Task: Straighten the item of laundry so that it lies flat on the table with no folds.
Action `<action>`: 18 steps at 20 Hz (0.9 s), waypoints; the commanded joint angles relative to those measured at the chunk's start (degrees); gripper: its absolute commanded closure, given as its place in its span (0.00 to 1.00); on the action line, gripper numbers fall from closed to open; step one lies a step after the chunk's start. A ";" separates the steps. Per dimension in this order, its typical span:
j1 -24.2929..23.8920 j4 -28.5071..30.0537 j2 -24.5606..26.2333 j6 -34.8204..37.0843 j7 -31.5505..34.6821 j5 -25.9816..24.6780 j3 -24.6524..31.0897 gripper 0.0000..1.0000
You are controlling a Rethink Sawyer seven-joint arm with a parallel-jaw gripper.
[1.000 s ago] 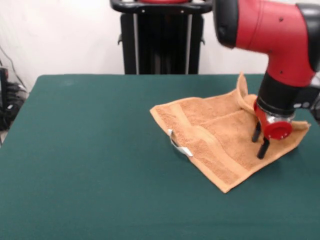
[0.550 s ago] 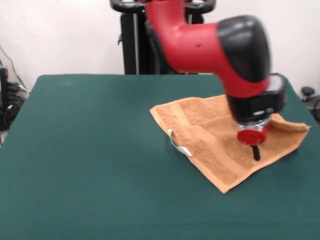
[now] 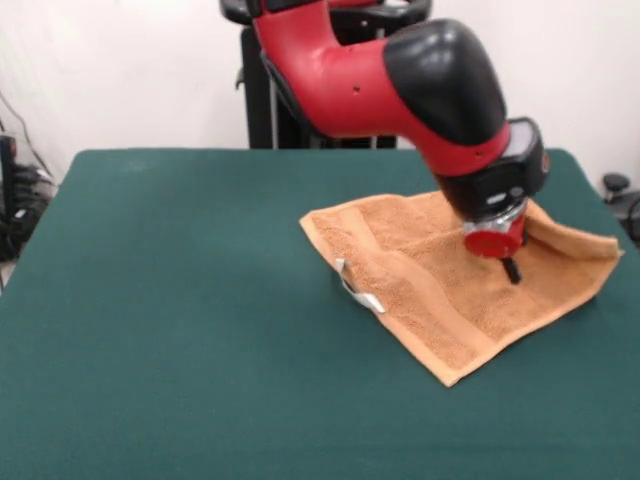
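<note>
End effector (image 3: pixel 511 270) moved up-left vs prior | grip state unclear | over towel (image 3: pixel 440 285), fold at right remains

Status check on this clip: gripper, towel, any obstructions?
Gripper over towel, finger state unreadable. Towel mostly flat, ridge at its far right edge. Table otherwise bare.
</note>
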 commanded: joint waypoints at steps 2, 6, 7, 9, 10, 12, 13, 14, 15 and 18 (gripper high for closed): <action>4.97 5.35 -3.14 0.79 -3.67 -4.33 6.39 0.00; -0.08 7.26 0.11 -1.99 -6.10 -4.18 13.46 0.00; -3.81 8.25 3.22 -3.41 -8.32 -4.16 17.64 0.00; -9.88 8.85 10.38 -5.37 -13.32 -5.55 24.17 0.00; -10.60 8.24 12.04 -5.27 -14.26 -6.82 24.78 0.00; -12.12 7.49 14.78 -4.88 -15.22 -8.44 26.31 0.00; -12.65 7.30 15.44 -4.24 -14.89 -8.99 26.93 0.00; -12.47 6.99 15.47 -4.23 -14.12 -10.01 26.83 0.00; -12.58 6.79 15.49 -3.53 -13.23 -10.49 26.92 0.00; -12.74 5.82 16.13 -2.88 -11.76 -12.82 26.78 0.00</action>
